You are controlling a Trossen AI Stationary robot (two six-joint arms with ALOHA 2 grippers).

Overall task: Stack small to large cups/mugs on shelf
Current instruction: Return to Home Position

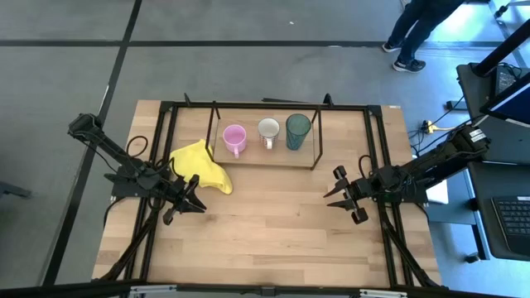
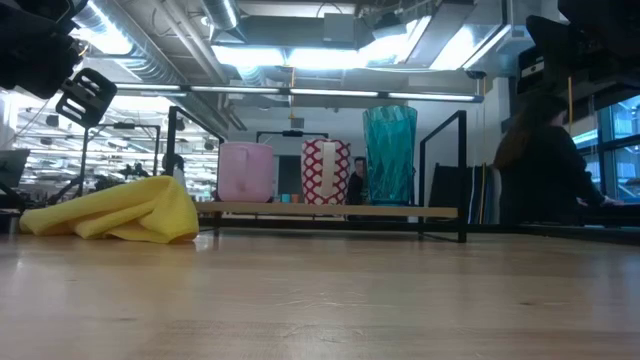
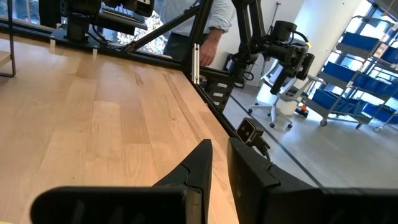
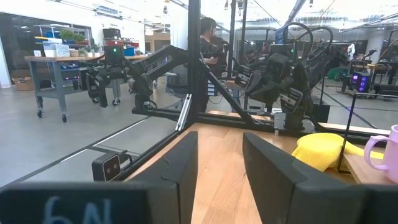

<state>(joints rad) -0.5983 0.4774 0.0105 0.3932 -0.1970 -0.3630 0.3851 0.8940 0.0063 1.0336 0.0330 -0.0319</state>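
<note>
The shelf [image 1: 248, 161] stands at the table's far middle, a light-wood board in black rods. On it, in a row and on their bases, are the pink mug [image 1: 234, 138] [image 2: 245, 172], the white mug [image 1: 268, 130] with a red pattern [image 2: 326, 172], and the teal tumbler [image 1: 298, 131] [image 2: 390, 155]. My left gripper [image 1: 199, 206] [image 3: 219, 155] hovers over the table's left part, near the yellow cloth, its fingers a narrow gap apart. My right gripper [image 1: 331, 194] [image 4: 219, 155] hovers over the right part, open wider. Neither holds anything.
A crumpled yellow cloth [image 1: 201, 167] [image 2: 120, 210] lies left of the shelf, close to my left gripper. Black frame rods [image 1: 377, 149] run along the table's sides. Bare tabletop [image 1: 265, 223] spreads between the grippers and toward the near edge. A person [image 1: 418, 33] stands beyond the far right corner.
</note>
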